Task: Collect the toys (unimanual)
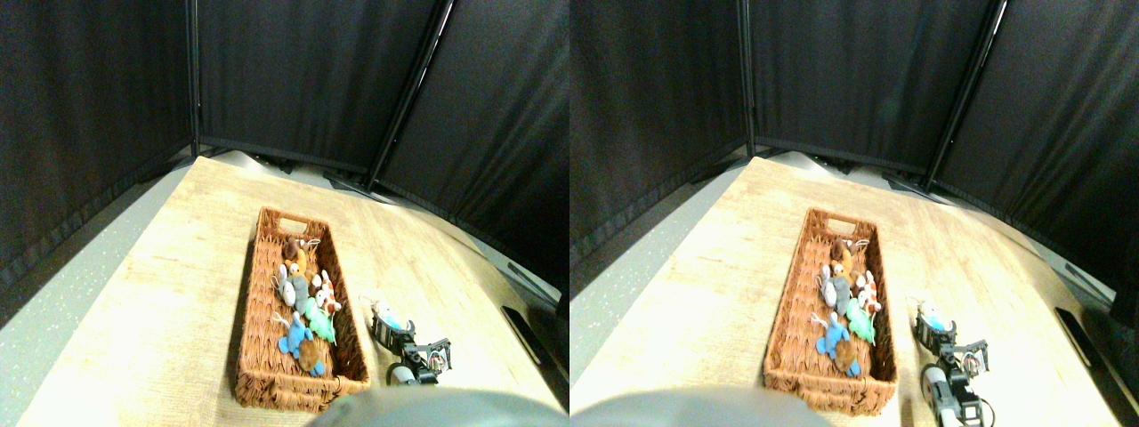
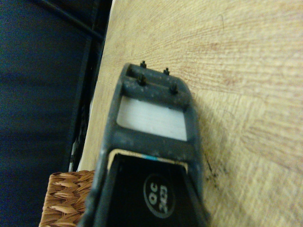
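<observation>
The right gripper [image 1: 389,322] is sitting over a pale blue toy [image 1: 388,313] beside the basket [image 1: 263,338]; grasp cannot be told. Other toys [image 1: 302,307] are lying inside.

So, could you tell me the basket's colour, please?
Reddish-brown woven wicker basket, clearest in the stereo pair view.

Right manipulator [image 1: 418,356] reaches in low from lower right, gripper [image 1: 389,326] angled forward-left near tabletop.

In the wrist view the claw [image 2: 156,80] covers whatever lies past it, and only a corner of the basket [image 2: 66,198] shows at the edge. In the stereo view the toy [image 1: 388,314] by the claw [image 1: 391,329] is too small to identify.
</observation>
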Robot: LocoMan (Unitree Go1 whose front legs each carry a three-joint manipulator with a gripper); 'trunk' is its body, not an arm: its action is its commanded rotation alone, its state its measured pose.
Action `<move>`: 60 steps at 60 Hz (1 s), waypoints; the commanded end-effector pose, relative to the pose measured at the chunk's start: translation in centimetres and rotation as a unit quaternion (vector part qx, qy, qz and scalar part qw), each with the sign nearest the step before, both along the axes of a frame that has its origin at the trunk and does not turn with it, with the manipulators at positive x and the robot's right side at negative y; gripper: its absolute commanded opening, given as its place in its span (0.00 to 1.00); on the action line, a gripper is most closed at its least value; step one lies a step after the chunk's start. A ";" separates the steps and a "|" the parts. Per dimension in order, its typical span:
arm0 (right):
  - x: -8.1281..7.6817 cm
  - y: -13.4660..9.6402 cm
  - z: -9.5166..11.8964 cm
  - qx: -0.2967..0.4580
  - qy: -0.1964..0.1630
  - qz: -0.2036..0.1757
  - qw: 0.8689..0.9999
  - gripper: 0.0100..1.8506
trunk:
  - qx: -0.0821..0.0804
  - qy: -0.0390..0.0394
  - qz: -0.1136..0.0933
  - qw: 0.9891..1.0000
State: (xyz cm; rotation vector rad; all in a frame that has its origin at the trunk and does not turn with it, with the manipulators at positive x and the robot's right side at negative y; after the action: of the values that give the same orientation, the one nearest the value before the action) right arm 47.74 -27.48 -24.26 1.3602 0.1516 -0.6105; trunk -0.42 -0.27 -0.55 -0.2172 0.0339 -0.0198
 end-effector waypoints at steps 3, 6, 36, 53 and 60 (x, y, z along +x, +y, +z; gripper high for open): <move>0.6 -0.1 0.2 -0.006 -0.019 -0.009 1.000 0.38 | -0.007 0.013 0.003 1.000; 0.7 -0.1 -0.1 0.005 -0.017 -0.027 0.999 0.37 | -0.007 0.013 0.003 1.000; 2.3 -0.5 -2.3 0.027 -0.007 -0.058 0.998 0.31 | -0.005 0.017 0.005 1.000; 2.5 -0.6 -1.9 -0.035 0.003 -0.077 0.996 0.03 | -0.003 0.019 0.004 1.000; 2.5 -0.4 -1.3 -0.065 0.008 -0.075 0.995 0.03 | -0.003 0.016 0.003 1.000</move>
State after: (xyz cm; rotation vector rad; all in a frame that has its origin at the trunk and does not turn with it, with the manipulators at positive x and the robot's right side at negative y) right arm 50.51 -28.07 -25.44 1.2523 -0.0249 -0.7249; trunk -0.48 -0.17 -0.42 -0.2172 0.0402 -0.0172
